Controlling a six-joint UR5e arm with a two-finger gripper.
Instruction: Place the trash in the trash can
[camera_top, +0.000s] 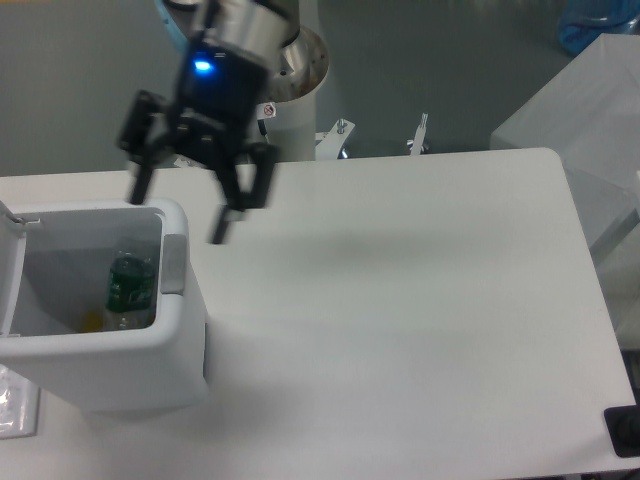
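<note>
Camera view: end effector (180, 215) spread, empty, above the far rim of the trash can (100, 355) at left of the counter (400, 300). Bottle (129, 290) inside (light, slick; grip mid-body). Wrapper not visible.

White table (400, 300) with rounded corners — white trash can (120, 365) at its front-left edge.

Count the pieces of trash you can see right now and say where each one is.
1. A clear bottle with a green label stands inside the white trash can. More trash may lie deeper in the can, hidden by its wall. The open hand holds nothing.
</note>
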